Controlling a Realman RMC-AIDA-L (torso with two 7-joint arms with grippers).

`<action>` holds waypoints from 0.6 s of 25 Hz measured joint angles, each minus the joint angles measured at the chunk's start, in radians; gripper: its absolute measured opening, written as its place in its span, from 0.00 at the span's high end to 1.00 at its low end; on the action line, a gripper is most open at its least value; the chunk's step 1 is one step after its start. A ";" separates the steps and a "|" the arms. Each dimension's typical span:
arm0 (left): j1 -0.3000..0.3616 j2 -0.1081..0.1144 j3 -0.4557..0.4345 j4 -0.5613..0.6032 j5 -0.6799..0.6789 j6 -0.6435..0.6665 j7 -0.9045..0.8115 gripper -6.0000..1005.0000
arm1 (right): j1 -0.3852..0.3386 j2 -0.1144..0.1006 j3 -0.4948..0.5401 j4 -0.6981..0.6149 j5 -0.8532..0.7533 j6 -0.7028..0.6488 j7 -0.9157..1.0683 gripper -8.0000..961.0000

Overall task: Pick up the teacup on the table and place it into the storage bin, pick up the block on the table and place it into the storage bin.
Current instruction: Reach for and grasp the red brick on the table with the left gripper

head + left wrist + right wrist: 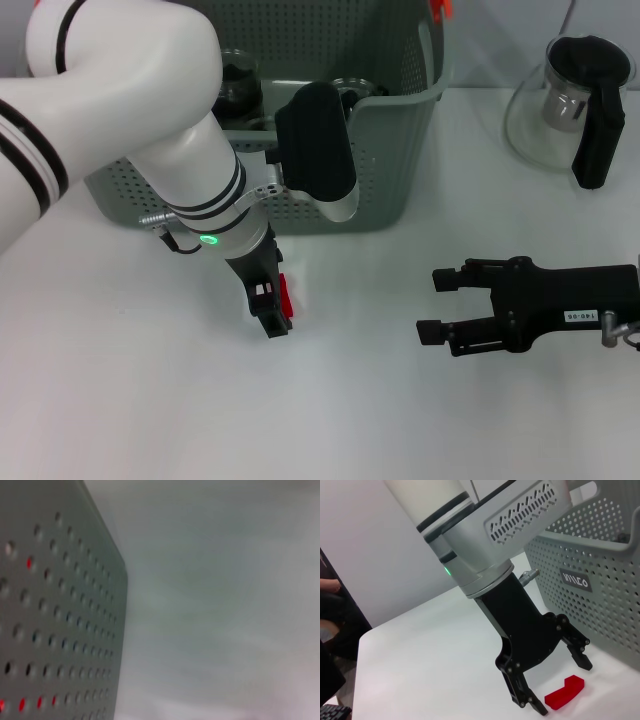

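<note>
White tabletop (120, 400): left gripper (562, 682) open, straddling the flat red plastic block (564, 692); right gripper (432, 304) open, empty.

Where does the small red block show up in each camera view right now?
Head view: small red block on the white table, beside the left end effector.
Left wrist view: not in it.
Right wrist view: block between open fingers.
Shared landmark: grey-green perforated storage bin.

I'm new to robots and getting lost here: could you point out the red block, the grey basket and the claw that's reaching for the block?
red block (564, 692): right wrist view, its top face.
storage bin (390, 150): head view, front perforated wall.
left gripper (561, 682): right wrist view, the gap between its open fingertips.
</note>
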 joint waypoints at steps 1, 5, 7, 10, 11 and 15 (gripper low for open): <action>0.000 0.000 0.000 0.000 0.000 -0.001 0.000 0.07 | 0.000 0.000 0.000 0.000 0.000 0.000 0.000 0.05; 0.000 0.000 0.008 -0.002 0.000 -0.001 0.000 0.11 | -0.001 0.000 0.000 0.000 0.000 0.000 0.000 0.05; 0.000 0.000 0.011 -0.003 0.000 -0.001 0.000 0.15 | -0.001 0.000 0.000 0.000 0.000 0.000 0.000 0.05; -0.005 0.000 0.011 -0.011 0.000 0.000 0.000 0.19 | -0.002 0.000 0.000 0.000 0.000 0.000 -0.001 0.05; -0.008 0.000 0.011 -0.015 0.000 0.001 0.001 0.20 | -0.002 0.000 0.000 0.000 0.000 0.000 -0.001 0.05; -0.013 0.000 0.020 -0.025 0.000 0.003 0.002 0.25 | -0.003 0.000 0.000 0.000 0.000 -0.001 -0.002 0.05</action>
